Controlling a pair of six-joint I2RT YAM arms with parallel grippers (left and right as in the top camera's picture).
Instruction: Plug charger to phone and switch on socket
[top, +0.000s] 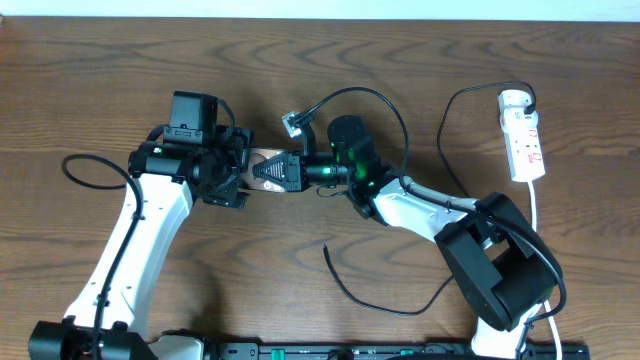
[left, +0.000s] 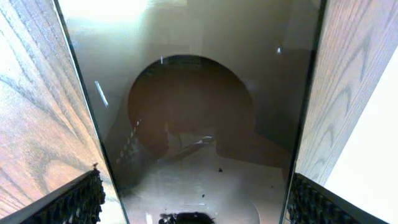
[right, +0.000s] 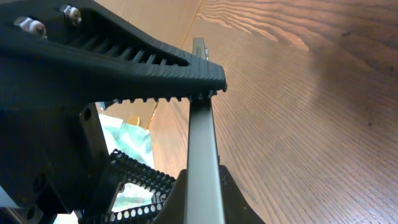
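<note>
When seen from above, the phone (top: 262, 162) lies between the two claws in the middle of the table (top: 100, 80). The left claw (top: 238, 178) is open around one end of it and the right claw (top: 283, 172) takes the other end, so both fingertips face each other. The charger (top: 352, 90) runs under the right arm, and its small end lies on the table below the claws, apart from the phone. The socket (top: 523, 135) is well apart from both claws, far behind the right arm, with a black plug at its upper end.

From the left wrist, the glossy face of the phone (left: 199, 124) fills the space between the fingers (left: 71, 199). The two pads stand open beside its long edges, so the left claw (left: 199, 208) is not closed on the phone. Wood of the table (left: 31, 93) shows outside each finger.

From the right wrist, the phone (right: 200, 62) is seen by its thin edge. The toothed upper finger (right: 155, 62) presses on it and the lower finger holds it from below, so the right claw (right: 204, 134) grasps the phone. The table (right: 298, 93) is beside it.
</note>
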